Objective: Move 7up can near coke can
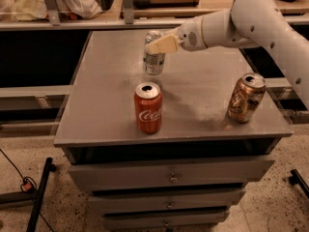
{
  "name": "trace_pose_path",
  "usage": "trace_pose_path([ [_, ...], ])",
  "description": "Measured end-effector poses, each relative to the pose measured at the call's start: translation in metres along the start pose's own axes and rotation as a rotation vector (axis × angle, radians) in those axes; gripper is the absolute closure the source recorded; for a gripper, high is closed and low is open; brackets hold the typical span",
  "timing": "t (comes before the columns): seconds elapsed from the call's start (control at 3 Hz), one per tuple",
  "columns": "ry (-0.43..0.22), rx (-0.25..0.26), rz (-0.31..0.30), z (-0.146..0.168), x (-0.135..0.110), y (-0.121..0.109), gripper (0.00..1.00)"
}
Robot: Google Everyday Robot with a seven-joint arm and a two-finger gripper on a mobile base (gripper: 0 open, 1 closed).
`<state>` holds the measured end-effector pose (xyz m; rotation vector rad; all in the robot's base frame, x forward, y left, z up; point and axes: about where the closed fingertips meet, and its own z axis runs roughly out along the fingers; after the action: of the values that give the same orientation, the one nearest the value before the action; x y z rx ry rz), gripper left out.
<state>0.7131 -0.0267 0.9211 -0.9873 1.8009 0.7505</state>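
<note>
The 7up can (154,57), silver-white with green markings, hangs upright a little above the grey table top (203,95), behind the coke can. My gripper (159,45) comes in from the right and is shut on the 7up can near its top. The coke can (147,108), red with white script and a silver top, stands upright near the table's front edge, a short gap in front of the 7up can.
A dented brown-gold can (246,97) stands at the right front of the table. My white arm (251,18) crosses above the table's right back part. Drawers (169,178) sit under the table top. A shelf with cloth (63,4) lies behind.
</note>
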Motion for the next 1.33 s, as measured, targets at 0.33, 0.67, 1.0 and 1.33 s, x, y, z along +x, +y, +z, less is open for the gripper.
trace_pose_path([
  [0.33,-0.076,-0.149,-0.075,0.002,0.002,0.043,0.82],
  [0.67,-0.098,-0.211,-0.193,0.004,0.002,0.070,0.58],
  [1.0,-0.076,-0.226,-0.311,0.004,0.005,0.088,0.35],
  [1.33,-0.047,-0.253,-0.360,0.003,0.015,0.100,0.13],
])
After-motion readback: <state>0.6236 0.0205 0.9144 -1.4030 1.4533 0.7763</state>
